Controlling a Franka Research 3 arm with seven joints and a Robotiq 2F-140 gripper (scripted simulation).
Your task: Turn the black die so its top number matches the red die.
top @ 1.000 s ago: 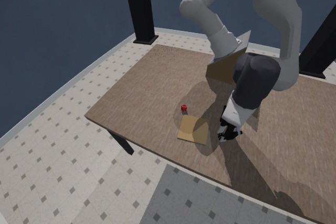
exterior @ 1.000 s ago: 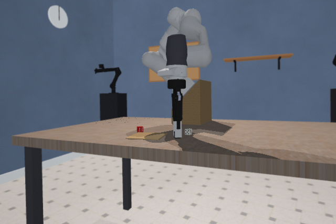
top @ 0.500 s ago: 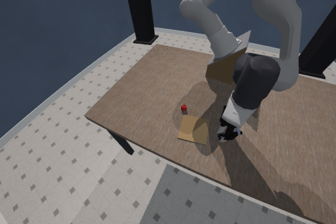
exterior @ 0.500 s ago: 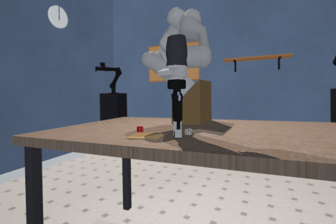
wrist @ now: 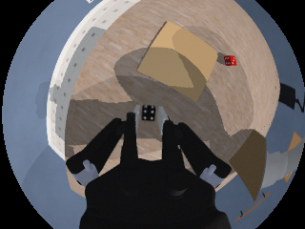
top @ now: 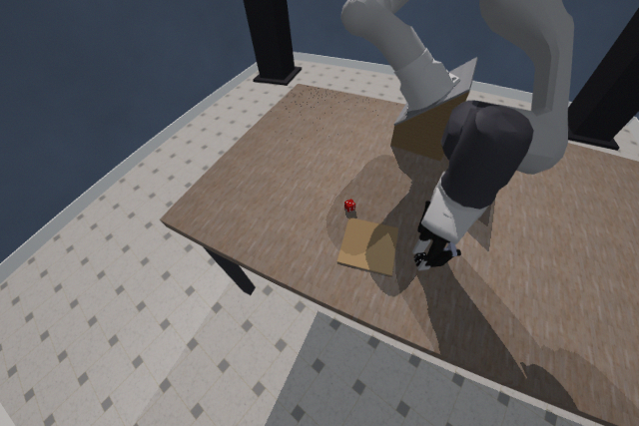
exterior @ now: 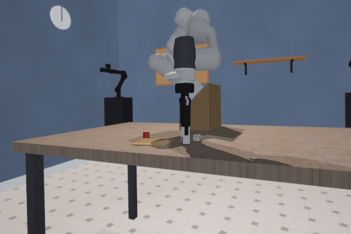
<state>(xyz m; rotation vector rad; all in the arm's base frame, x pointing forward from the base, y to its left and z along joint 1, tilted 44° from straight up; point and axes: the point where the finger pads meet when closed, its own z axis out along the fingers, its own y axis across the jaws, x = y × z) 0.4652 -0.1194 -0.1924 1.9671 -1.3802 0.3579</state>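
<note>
Wrist view: the gripper is standing partly open, grasping nothing, its fingertips flanking the black die with slim gaps at nine and three o'clock. The die is resting off the mat, which is lying towards one o'clock; its upper face appears to be showing six. The red die is sitting at two o'clock, beyond the mat, its top number too small to read with certainty.

The step in hand is probably the grasp. Good practice is centring the die, closing squarely on opposite faces, and lifting before any turning; an uneven closure could be skewing the die. Exterior view: the white die is standing near the fingertips at three o'clock, so sideways travel that way calls for caution.

Surface and room: the wood-grained bench is bearing a broad arm shadow, partly darkening the mat. Top view: a wooden block is rising at twelve o'clock from the black die. Blue walls are enclosing the speckled tile floor.
</note>
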